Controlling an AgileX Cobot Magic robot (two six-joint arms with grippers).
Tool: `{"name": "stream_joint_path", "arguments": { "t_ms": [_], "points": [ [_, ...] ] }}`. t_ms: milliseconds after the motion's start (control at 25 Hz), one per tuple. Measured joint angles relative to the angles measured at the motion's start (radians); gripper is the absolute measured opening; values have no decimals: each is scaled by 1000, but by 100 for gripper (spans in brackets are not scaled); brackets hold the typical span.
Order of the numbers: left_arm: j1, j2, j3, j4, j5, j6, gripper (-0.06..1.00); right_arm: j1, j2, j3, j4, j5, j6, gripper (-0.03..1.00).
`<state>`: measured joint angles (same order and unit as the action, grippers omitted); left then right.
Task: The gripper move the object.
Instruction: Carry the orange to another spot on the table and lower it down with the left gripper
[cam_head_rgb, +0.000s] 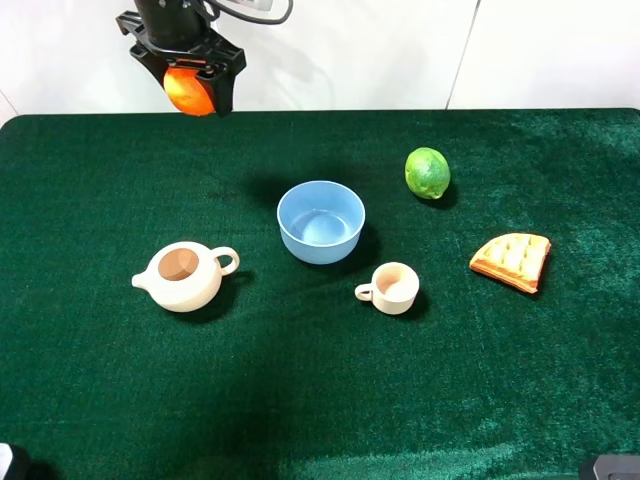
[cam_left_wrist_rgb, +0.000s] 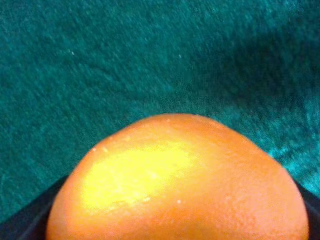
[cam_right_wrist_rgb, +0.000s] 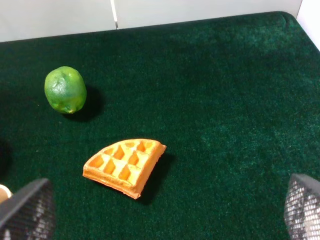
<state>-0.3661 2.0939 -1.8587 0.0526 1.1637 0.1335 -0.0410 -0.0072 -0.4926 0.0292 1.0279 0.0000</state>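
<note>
The orange fruit (cam_head_rgb: 186, 88) is held up in the air above the far left back of the green table (cam_head_rgb: 100, 400), clamped in my left gripper (cam_head_rgb: 192, 100). In the left wrist view the orange (cam_left_wrist_rgb: 175, 185) fills the lower half of the picture, with the black fingers (cam_left_wrist_rgb: 20, 225) only showing at the corners. My right gripper (cam_right_wrist_rgb: 165, 210) is open and empty, its two fingers (cam_right_wrist_rgb: 27, 210) wide apart above the cloth near the waffle wedge. In the exterior high view only a corner of the right arm (cam_head_rgb: 610, 467) shows at the front right.
A blue bowl (cam_head_rgb: 321, 220) stands mid-table. A beige teapot (cam_head_rgb: 183, 275) is to its left and a small cup (cam_head_rgb: 391, 287) is in front of it. A green lime (cam_head_rgb: 427, 172) (cam_right_wrist_rgb: 65, 90) and a waffle wedge (cam_head_rgb: 512, 260) (cam_right_wrist_rgb: 125, 165) lie on the right.
</note>
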Motion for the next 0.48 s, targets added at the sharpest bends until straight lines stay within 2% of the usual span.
{"name": "stream_joint_path", "arguments": {
  "t_ms": [480],
  "points": [
    [-40,-249,342,17,-28,-47,75,0,0,0,0,0,0,69]
  ]
}}
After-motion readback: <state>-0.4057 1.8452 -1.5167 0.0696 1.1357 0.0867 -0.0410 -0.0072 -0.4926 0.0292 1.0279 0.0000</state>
